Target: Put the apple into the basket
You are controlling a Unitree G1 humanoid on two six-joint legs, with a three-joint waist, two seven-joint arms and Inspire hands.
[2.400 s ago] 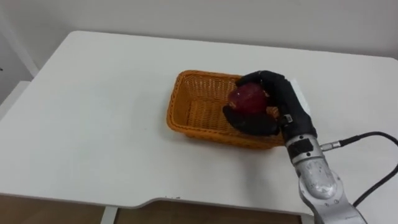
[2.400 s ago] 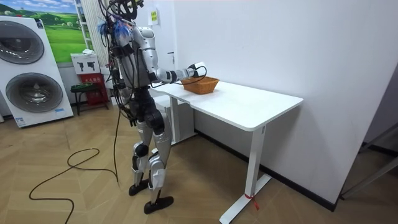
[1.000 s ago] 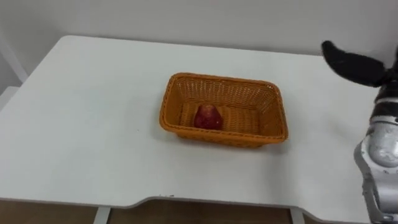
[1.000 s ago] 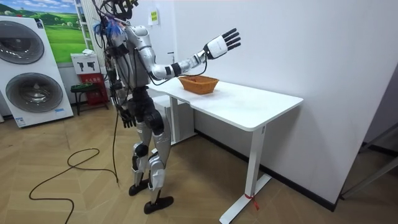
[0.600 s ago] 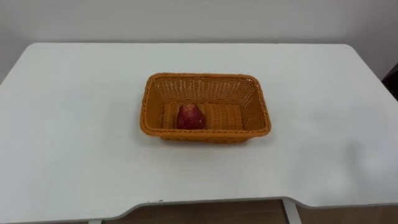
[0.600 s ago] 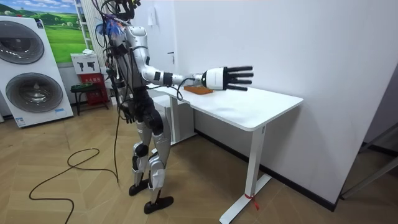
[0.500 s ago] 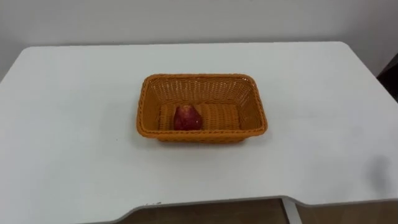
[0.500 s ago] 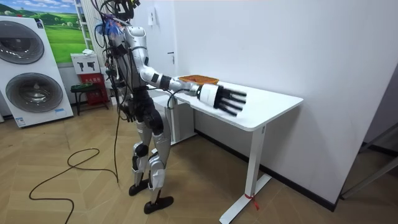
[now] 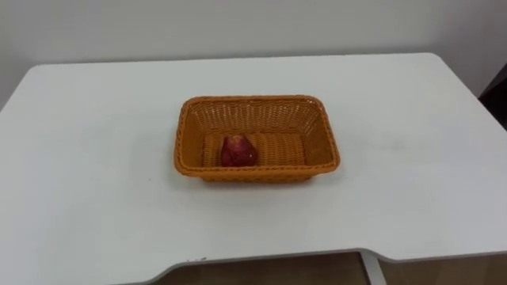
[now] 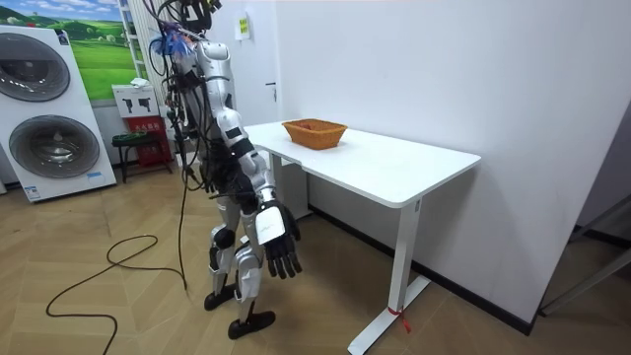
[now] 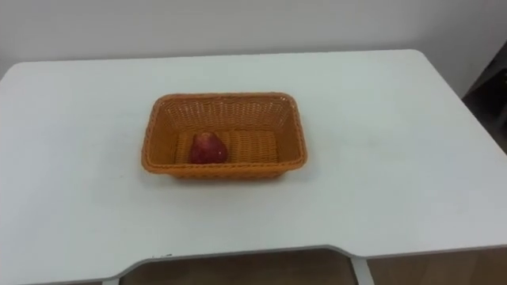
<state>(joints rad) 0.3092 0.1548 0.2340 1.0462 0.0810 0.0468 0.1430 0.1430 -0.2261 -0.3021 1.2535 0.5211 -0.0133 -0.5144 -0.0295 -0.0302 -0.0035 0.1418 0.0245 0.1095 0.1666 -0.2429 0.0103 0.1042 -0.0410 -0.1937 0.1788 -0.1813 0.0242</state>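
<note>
Plainly, the apple [image 9: 238, 150] is dark red, rounded and narrowing toward its top, and it lies inside the orange wicker basket [image 9: 253, 100], left of the middle near the front wall. The basket is rectangular and tightly woven with a braided rim, and sits on the smooth white worktop [image 9: 412, 158]. The right robot hand [image 10: 274, 242] hangs by the robot's thigh, dark fingers loosely apart and holding nothing

apple [image 9: 238, 150] base behind basket [image 9: 188, 134] front wall, table [image 9: 79, 119] edges cropped
</note>
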